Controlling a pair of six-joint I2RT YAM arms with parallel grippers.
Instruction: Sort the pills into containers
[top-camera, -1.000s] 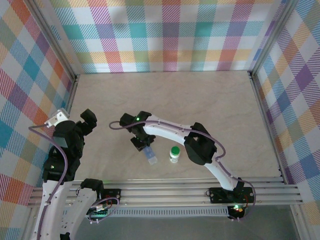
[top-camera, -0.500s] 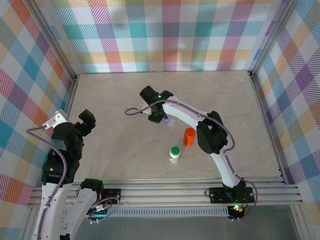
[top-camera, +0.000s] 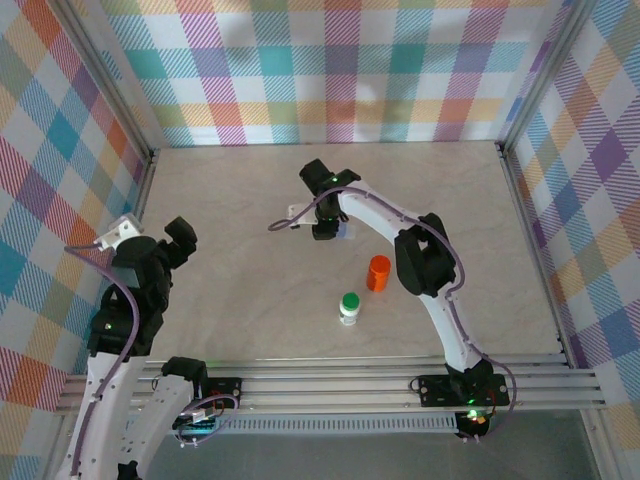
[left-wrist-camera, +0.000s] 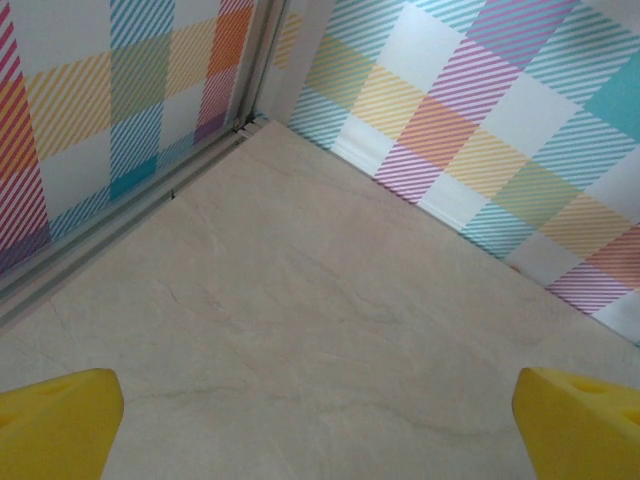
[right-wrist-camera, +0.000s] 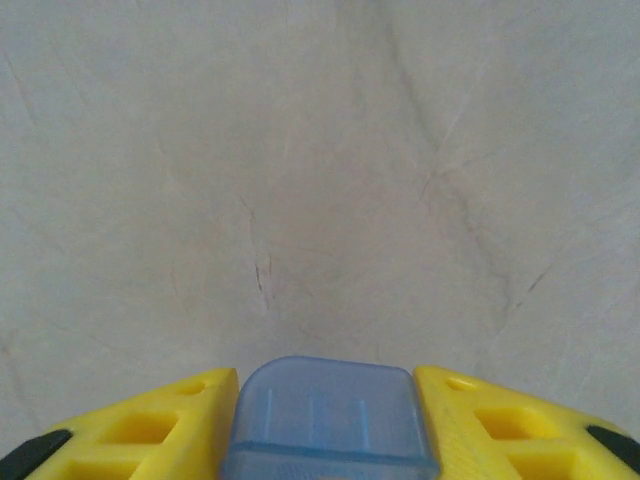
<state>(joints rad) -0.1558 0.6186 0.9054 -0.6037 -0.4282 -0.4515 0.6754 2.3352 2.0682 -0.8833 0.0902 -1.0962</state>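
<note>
The containers are a pale-blue translucent pill box (right-wrist-camera: 328, 415) with ribbed compartments, sitting between my right gripper's (right-wrist-camera: 326, 420) yellow fingers (right-wrist-camera: 150, 425), which press against both its sides. From above, the right gripper (top-camera: 327, 226) hangs over the middle of the table with a corner of the box (top-camera: 346, 235) poking out beside it. My left gripper (left-wrist-camera: 320, 430) is wide open over bare table near the left wall, nothing between its fingertips (left-wrist-camera: 55, 420); from above it (top-camera: 162, 246) sits at the left edge. The pills are out of view.
An orange cylindrical bottle (top-camera: 378, 272) stands right of centre, and a white bottle with a green cap (top-camera: 349, 307) stands in front of it. Plaid walls (top-camera: 330, 70) and metal frame posts (top-camera: 525, 130) enclose the table on three sides.
The right arm has carried the pill box from near the front, beside the green-capped bottle, back and to the right toward the table's middle, uncovering the orange bottle. The left arm barely shifted.
</note>
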